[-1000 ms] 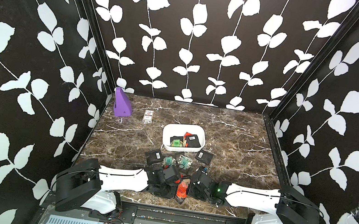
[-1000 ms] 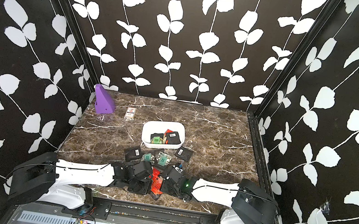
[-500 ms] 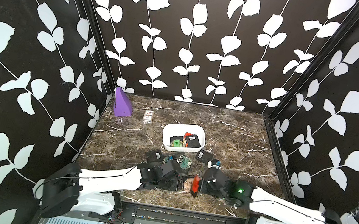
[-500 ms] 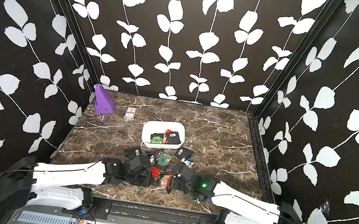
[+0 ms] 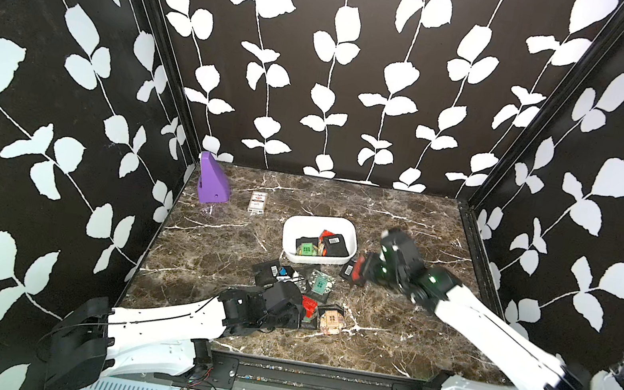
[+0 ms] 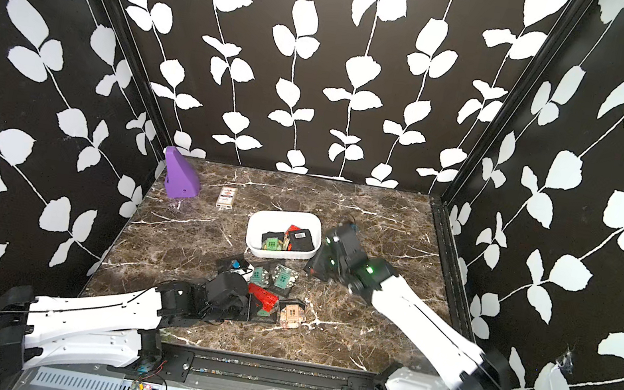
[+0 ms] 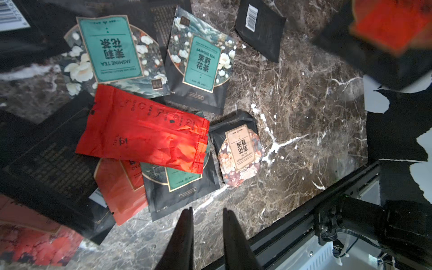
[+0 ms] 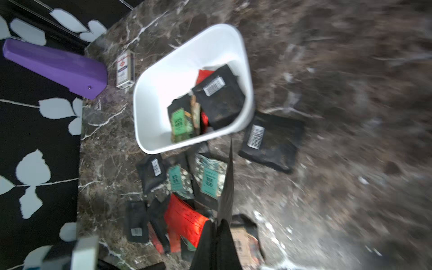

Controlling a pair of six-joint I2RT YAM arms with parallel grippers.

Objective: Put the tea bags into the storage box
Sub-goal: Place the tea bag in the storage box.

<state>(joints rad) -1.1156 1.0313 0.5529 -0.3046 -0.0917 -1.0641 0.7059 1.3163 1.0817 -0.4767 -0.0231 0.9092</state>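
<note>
Brown marble-pattern tabletop (image 5: 402, 226), white-veined: what encloses it?
— Black walls printed with white leaf vines on three sides, and a black rail (image 5: 317, 375) along the lower edge. A purple wedge block (image 5: 212, 185) and a white packet (image 5: 257, 202) sit at the table's upper left.
— Location and axis of the storage box (image 5: 321, 219)?
— Centre of the frame in both top views, flat on the table, open side up. Its long axis runs left to right, with the right end slightly higher. Several tea bags (image 5: 334, 243) lie in its lower right half.
— Remaining stock?
— Below the box, loose tea bags (image 5: 320, 283) overlap in a cluster. The long red sachet (image 6: 264, 296) lies diagonally, upper left to lower right.
— Jaw condition?
— On the left gripper (image 7: 207, 210), the jaws are parted by a narrow gap with nothing between them, low beside the cluster. On the right gripper (image 8: 218, 224), the jaws are pressed together on a red tea bag (image 5: 362, 266), just right of the box's lower right corner. That bag shows edge-on in the right wrist view.
</note>
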